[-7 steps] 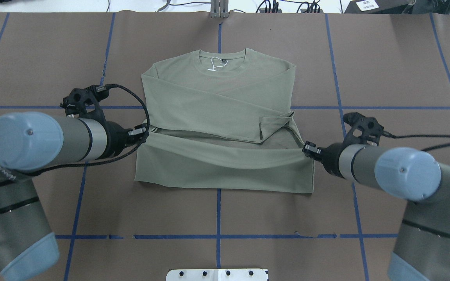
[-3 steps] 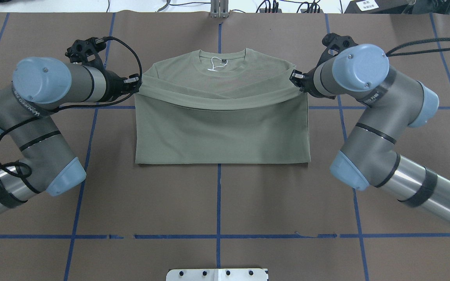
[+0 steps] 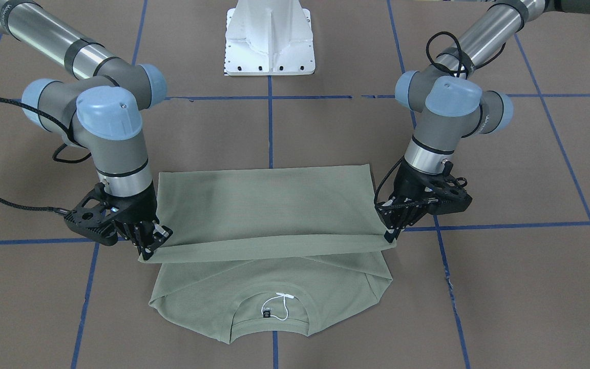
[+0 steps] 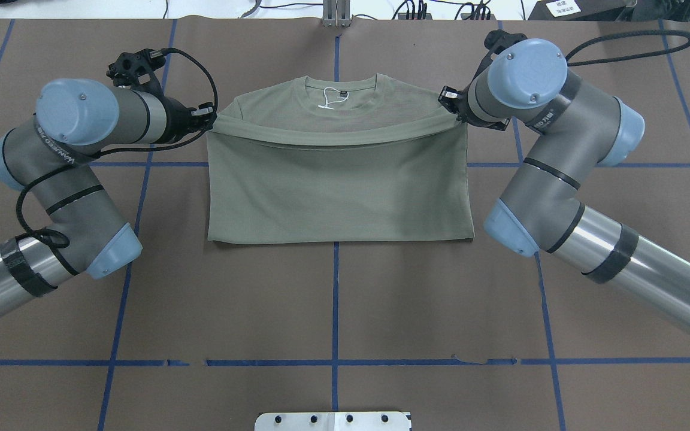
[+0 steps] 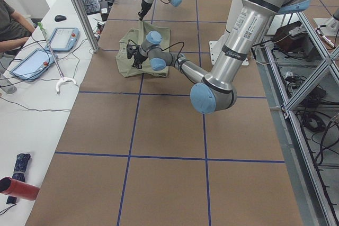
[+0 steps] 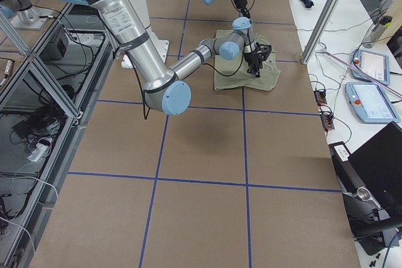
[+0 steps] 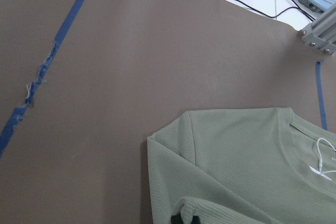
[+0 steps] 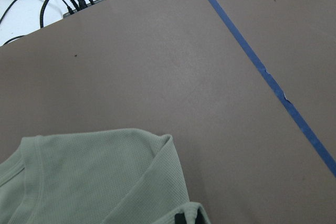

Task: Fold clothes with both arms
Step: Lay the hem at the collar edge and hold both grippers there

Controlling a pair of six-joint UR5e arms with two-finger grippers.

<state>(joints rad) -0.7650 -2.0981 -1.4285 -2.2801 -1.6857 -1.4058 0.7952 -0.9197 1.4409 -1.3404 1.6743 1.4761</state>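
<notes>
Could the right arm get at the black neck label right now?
Probably not yet. The neck label lies uncovered past the hem, with nothing over it. But the right pincer is shut on a hem corner of the shirt and would have to let go first.

So we're counting one shirt (image 4: 339,191), one table (image 4: 333,311), one white base (image 3: 269,41), and two arms: left arm (image 4: 75,117), right arm (image 4: 560,114).

table (image 4: 333,311): brown cover, gridded with blue tape lines (image 4: 261,363) | shirt (image 4: 339,191): green, upper centre of overhead view, near half folded over toward collar, fold crease between the two cross lines | white base plate (image 4: 333,421): bottom centre edge
</notes>
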